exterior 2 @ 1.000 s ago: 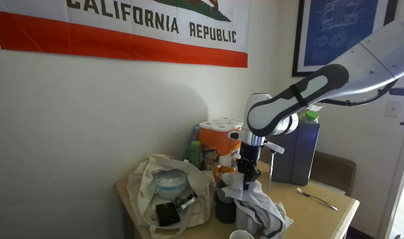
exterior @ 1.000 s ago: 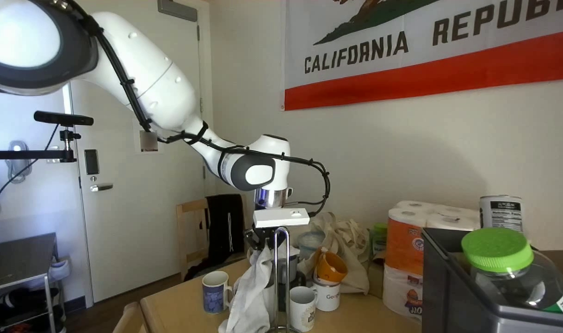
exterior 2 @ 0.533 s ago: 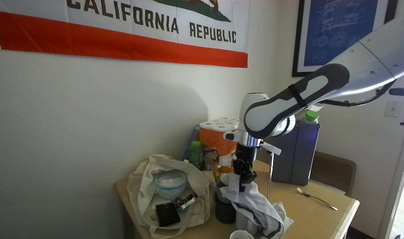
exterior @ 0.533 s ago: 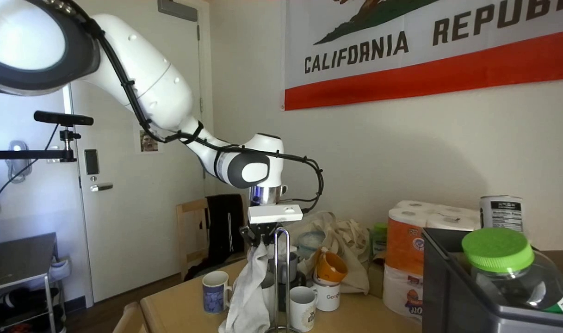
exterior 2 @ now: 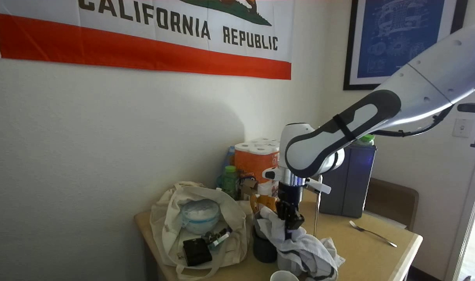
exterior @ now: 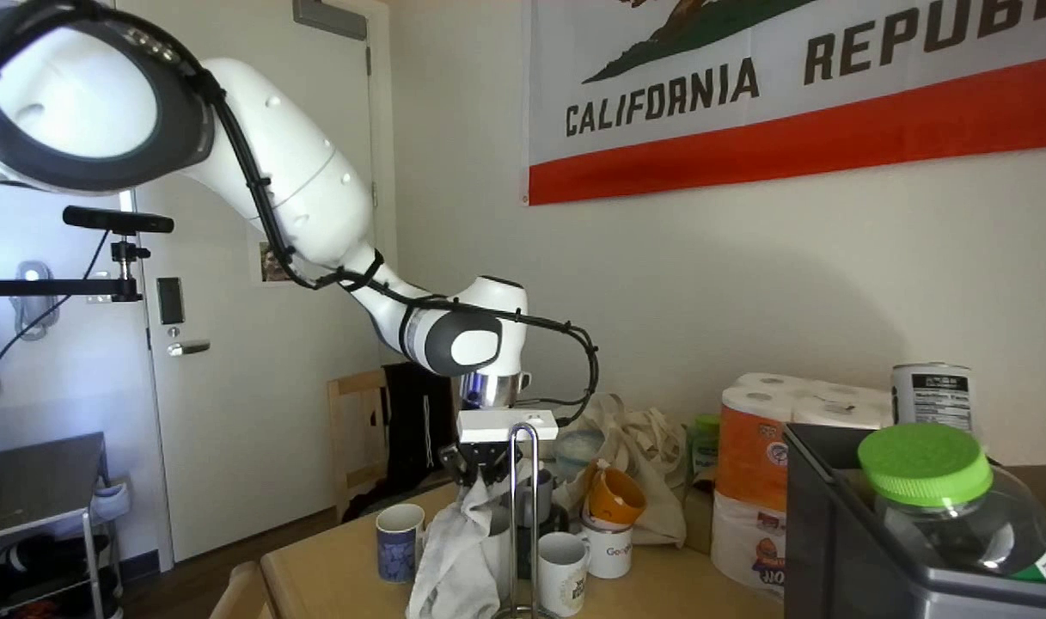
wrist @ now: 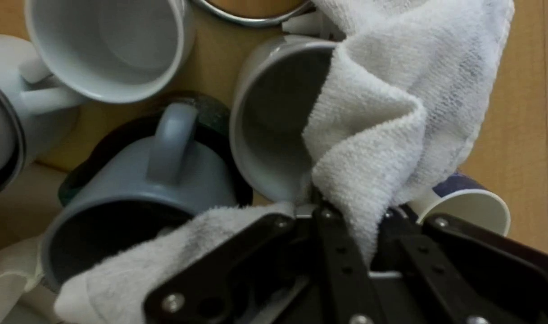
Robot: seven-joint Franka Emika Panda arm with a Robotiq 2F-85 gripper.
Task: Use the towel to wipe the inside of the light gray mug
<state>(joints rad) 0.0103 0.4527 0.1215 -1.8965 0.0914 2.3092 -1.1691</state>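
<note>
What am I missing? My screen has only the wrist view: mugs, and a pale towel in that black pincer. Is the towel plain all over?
Observer: No; in an exterior view the towel shows dark striping.
Visitor: Oh! And what lies farther off on the table?
Observer: A fork, visible in an exterior view, apart from the towel.
Visitor: What is the pincer attached to?
Observer: A white, jointed arm; in both exterior views it slants down toward the table.
</note>
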